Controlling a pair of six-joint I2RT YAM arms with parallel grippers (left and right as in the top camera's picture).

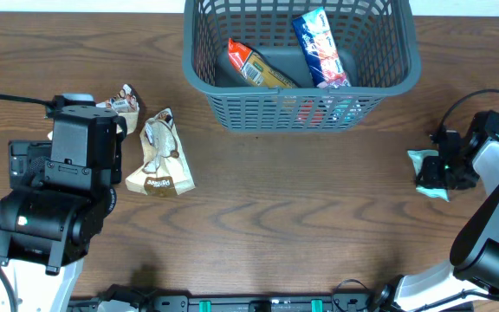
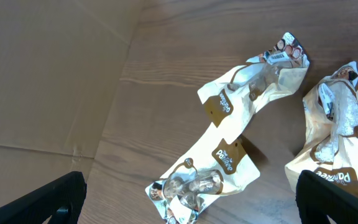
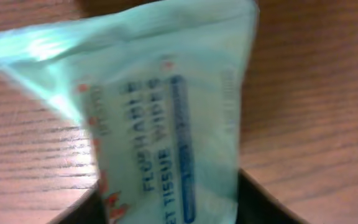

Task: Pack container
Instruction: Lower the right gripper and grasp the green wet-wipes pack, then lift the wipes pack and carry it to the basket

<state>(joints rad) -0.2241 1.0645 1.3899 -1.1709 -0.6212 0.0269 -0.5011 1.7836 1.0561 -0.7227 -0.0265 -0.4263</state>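
The dark grey lattice basket stands at the far middle of the table. It holds an orange packet and a blue packet. Three cream and brown snack packets lie at the left: one in the open, two partly under my left arm. My left gripper is open wide, its fingers well above the packets. My right gripper is shut on a pale green wipes packet at the right edge of the table, also seen in the overhead view.
The snack packet in the open lies just right of the other two. A brown cardboard surface borders the wooden table on the left. Black cables trail behind both arms.
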